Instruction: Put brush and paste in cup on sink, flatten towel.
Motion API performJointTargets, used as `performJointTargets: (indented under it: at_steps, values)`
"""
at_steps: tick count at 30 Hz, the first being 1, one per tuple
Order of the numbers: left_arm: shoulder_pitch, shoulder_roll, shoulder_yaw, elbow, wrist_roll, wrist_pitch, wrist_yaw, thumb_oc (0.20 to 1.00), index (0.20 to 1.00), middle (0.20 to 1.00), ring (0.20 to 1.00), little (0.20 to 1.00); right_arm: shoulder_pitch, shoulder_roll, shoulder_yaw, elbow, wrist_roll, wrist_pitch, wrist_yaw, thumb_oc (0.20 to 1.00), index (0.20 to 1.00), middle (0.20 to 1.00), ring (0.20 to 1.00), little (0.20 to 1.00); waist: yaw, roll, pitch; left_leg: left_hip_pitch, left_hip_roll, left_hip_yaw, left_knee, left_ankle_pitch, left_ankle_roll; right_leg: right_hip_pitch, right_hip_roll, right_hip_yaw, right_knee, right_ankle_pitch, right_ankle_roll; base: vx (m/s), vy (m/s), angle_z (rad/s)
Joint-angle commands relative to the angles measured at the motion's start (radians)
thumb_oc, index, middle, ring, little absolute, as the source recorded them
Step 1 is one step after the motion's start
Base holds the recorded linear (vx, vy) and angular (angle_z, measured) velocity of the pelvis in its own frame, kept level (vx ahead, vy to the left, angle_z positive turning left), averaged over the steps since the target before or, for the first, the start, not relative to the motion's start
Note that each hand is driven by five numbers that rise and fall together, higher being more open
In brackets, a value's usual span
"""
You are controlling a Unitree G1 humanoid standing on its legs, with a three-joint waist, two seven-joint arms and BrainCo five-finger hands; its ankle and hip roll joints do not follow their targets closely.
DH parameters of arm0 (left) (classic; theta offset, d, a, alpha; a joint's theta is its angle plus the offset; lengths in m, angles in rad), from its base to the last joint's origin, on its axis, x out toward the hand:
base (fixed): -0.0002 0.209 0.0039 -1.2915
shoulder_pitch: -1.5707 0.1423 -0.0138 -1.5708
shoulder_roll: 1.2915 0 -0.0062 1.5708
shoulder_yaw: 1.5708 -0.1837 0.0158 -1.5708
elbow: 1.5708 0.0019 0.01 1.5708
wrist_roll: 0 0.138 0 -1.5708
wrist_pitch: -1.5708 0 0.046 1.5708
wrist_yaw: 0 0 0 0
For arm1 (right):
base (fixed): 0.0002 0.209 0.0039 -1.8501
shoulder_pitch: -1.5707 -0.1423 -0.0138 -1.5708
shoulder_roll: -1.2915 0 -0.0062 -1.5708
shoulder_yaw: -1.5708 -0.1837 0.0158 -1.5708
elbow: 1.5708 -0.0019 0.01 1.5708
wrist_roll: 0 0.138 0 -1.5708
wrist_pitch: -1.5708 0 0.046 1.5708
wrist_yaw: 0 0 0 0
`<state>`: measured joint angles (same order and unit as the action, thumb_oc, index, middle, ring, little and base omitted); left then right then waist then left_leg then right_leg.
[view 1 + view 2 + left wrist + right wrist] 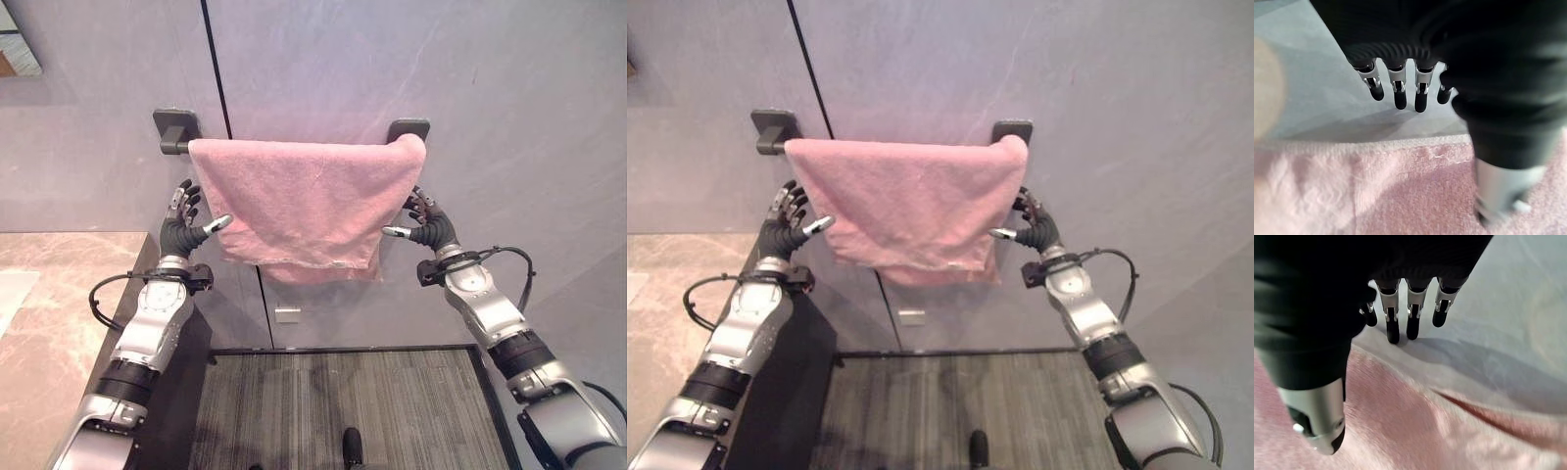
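A pink towel (299,206) hangs spread over a dark wall rail (176,132), its lower hem a little uneven. My left hand (181,227) is at the towel's left edge, fingers straight and thumb pointing onto the cloth. My right hand (426,225) is at the right edge, likewise open with its thumb toward the towel. In the left wrist view the fingers (1396,95) stand straight above the pink towel (1376,191); in the right wrist view the fingers (1393,323) are straight in front of the grey wall, past the towel's edge. Neither hand grips the cloth.
A beige marble counter (49,313) lies at the lower left, with a dark side panel (176,392). The grey wall (490,98) is behind the towel. A striped grey floor mat (343,411) lies below.
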<state>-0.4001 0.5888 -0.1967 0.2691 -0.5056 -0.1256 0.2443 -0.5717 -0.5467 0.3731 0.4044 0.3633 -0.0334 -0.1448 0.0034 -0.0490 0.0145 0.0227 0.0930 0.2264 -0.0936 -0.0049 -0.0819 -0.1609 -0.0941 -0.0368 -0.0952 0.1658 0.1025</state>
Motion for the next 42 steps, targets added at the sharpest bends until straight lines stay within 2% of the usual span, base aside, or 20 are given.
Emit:
performJointTargets:
  at_steps: [1,11,20,24,30,36,42]
  values:
    - [-0.205,0.044,-0.078,0.028,-0.017,-0.03,-0.049,0.2,0.2,0.2,0.2,0.2,-0.147,-0.007,0.011,-0.01,0.066,-0.022,0.033,0.2,0.2,0.2,0.2,0.2,-0.001,-0.014,0.05,0.032,-0.045,0.015,0.006,0.004,0.035,0.096,-0.071,-0.039,0.008,0.004,0.092,0.0,0.0,0.0]
    - [-0.149,0.065,-0.067,-0.06,0.018,-0.028,-0.077,0.2,0.2,0.2,0.2,0.2,-0.079,-0.001,-0.005,-0.151,0.111,-0.039,0.089,0.2,0.2,0.2,0.2,0.2,-0.002,-0.011,0.039,0.053,-0.041,0.011,0.006,-0.005,0.031,0.12,-0.067,-0.052,0.008,-0.014,0.085,0.04,-0.005,-0.02]
    - [-0.061,0.053,0.083,-0.2,0.051,-0.068,-0.01,0.2,0.2,0.2,0.2,0.2,-0.093,-0.018,0.008,-0.337,0.122,-0.066,0.152,0.2,0.2,0.2,0.2,0.2,0.017,-0.025,0.031,0.061,-0.036,0.002,0.006,-0.008,0.031,0.138,-0.059,-0.063,0.008,-0.033,0.081,0.01,-0.002,0.01]
    - [-0.019,0.063,0.15,-0.286,0.063,-0.096,0.019,0.2,0.2,0.2,0.2,0.2,-0.156,-0.01,0.04,-0.358,0.178,-0.077,0.17,0.2,0.2,0.2,0.2,0.2,0.039,-0.04,0.038,0.052,-0.032,-0.007,0.006,-0.006,0.031,0.134,-0.059,-0.072,0.008,-0.036,0.081,-0.01,-0.003,0.05]
    - [0.025,0.076,0.198,-0.313,0.066,-0.106,0.026,0.2,0.2,0.2,0.2,0.2,-0.213,0.004,0.073,-0.35,0.18,-0.071,0.174,0.2,0.2,0.2,0.2,0.2,0.063,-0.051,0.053,0.025,-0.036,-0.014,0.006,-0.004,0.034,0.115,-0.062,-0.08,0.008,-0.031,0.082,-0.04,0.001,0.07]
    - [0.04,0.068,0.168,-0.295,0.052,-0.086,0.008,0.2,0.2,0.2,0.2,0.2,-0.218,0.001,0.083,-0.342,0.117,-0.049,0.155,0.2,0.2,0.2,0.2,0.2,0.076,-0.061,0.073,-0.008,-0.042,-0.022,0.006,0.005,0.039,0.091,-0.065,-0.081,0.008,-0.016,0.082,-0.03,0.009,0.02]
    - [0.023,0.044,0.104,-0.253,0.058,-0.058,-0.021,0.2,0.2,0.2,0.2,0.2,-0.158,0.01,0.056,-0.349,0.106,-0.043,0.146,0.2,0.2,0.2,0.2,0.2,0.064,-0.062,0.077,-0.006,-0.044,-0.02,0.008,0.001,0.043,0.092,-0.067,-0.079,0.008,-0.017,0.08,0.0,0.0,0.0]
